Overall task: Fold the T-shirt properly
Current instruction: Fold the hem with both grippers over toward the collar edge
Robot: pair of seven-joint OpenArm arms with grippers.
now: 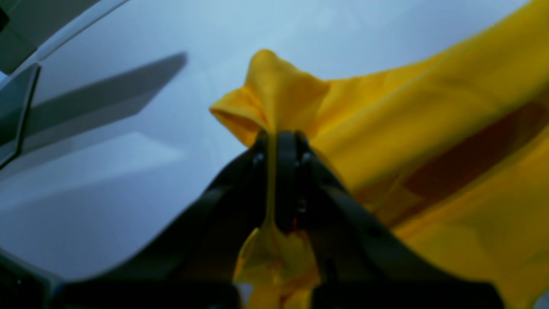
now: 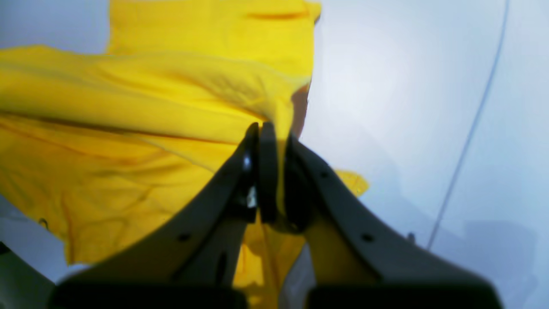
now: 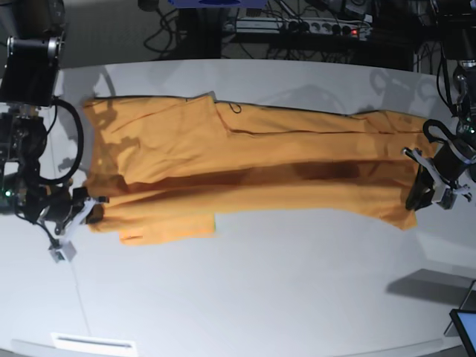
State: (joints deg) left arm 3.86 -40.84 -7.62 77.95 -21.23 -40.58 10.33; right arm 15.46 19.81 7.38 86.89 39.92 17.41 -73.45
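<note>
Orange-yellow T-shirt (image 3: pixel 253 160) stretched lengthwise across table (image 3: pixel 260 290), side to side

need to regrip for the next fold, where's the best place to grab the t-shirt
Grip the T-shirt at its two short ends, one arm from each side: it lies stretched in a long band, and the left gripper and right gripper are shut on those ends.

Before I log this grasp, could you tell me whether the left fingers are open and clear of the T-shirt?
No: the left gripper is pinched shut on a bunched fold of the T-shirt.
</note>
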